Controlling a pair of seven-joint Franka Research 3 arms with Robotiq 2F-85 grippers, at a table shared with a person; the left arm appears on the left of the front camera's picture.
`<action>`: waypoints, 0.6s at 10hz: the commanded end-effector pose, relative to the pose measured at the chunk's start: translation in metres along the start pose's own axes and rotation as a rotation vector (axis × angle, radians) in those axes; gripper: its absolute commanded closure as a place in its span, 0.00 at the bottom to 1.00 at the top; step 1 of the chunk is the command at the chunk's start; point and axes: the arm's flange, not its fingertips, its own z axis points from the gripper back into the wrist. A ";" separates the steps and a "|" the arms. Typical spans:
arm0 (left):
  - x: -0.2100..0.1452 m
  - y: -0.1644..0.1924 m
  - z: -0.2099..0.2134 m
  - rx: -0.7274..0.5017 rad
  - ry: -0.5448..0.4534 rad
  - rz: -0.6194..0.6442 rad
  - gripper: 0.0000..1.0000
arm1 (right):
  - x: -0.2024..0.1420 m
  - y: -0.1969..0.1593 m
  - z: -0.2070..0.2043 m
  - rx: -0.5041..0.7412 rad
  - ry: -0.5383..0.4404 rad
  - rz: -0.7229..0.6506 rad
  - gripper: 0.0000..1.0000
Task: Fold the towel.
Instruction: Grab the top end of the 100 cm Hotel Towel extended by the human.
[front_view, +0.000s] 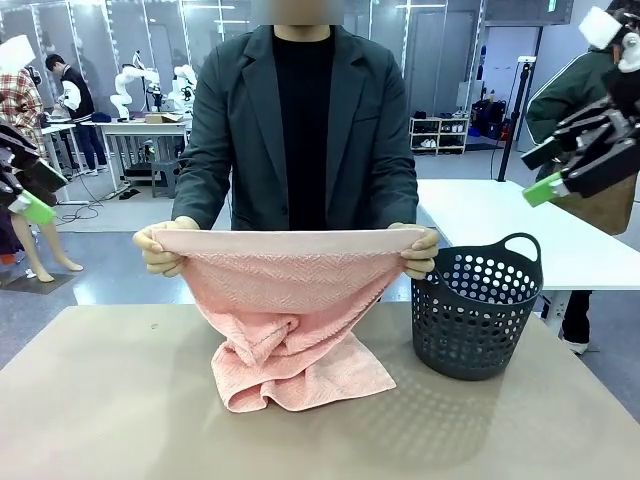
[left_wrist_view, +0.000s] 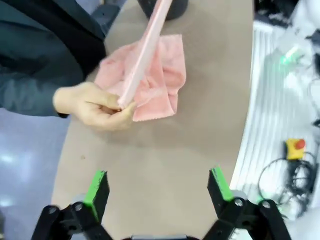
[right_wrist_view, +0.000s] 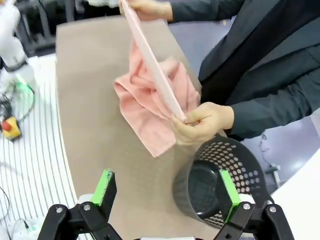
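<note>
Quick tally from my end of the link, just the numbers. One towel (front_view: 290, 320), one basket (front_view: 470, 320), one brown table (front_view: 120, 400), and one white table (front_view: 500, 220) behind it. One person (front_view: 300, 120) across from me, so two hands: one hand (front_view: 158, 248) and the other hand (front_view: 420, 251). Farther back I count three more people, two bystanders (front_view: 70, 90) on the left and a third bystander (front_view: 570, 100) on the right. My side: two grippers, left gripper (left_wrist_view: 158, 175) and right gripper (right_wrist_view: 166, 176), two fingers each, so four green pads (left_wrist_view: 98, 186) total. Also one yellow box (left_wrist_view: 295, 148) with one red button.
</note>
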 end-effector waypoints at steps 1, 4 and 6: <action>0.003 -0.001 -0.009 0.020 0.043 0.010 0.00 | 0.003 -0.001 -0.009 0.004 0.065 -0.031 0.00; 0.004 -0.001 -0.007 -0.003 0.027 -0.012 0.00 | 0.004 0.001 -0.006 -0.003 0.035 0.014 0.00; 0.004 -0.001 -0.007 -0.003 0.027 -0.012 0.00 | 0.004 0.001 -0.006 -0.003 0.035 0.014 0.00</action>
